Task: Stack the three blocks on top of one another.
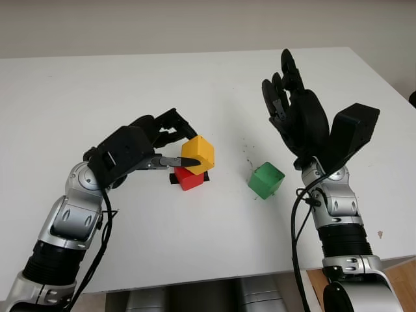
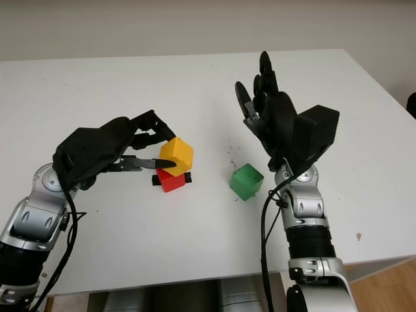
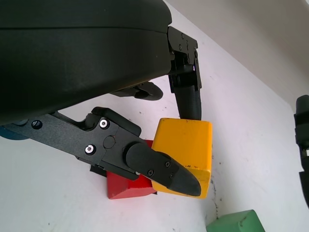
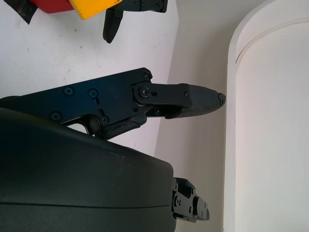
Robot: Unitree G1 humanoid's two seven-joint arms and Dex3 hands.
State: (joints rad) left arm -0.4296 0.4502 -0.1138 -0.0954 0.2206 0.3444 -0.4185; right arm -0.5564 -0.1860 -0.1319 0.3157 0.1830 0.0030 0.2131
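Note:
A yellow block (image 1: 199, 154) sits tilted on top of a red block (image 1: 189, 178) near the middle of the white table. My left hand (image 1: 174, 144) is shut on the yellow block, one finger behind it and one in front. In the left wrist view the yellow block (image 3: 186, 150) is pinched above the red block (image 3: 126, 184). A green block (image 1: 266, 180) stands alone on the table to the right. My right hand (image 1: 289, 97) is open, raised above the table behind and to the right of the green block.
A small black marker (image 1: 174, 179) lies under the red block on the white table (image 1: 78, 97). The table's front edge (image 1: 195, 276) runs close to my arms, and its right edge (image 1: 390, 84) lies beyond my right arm.

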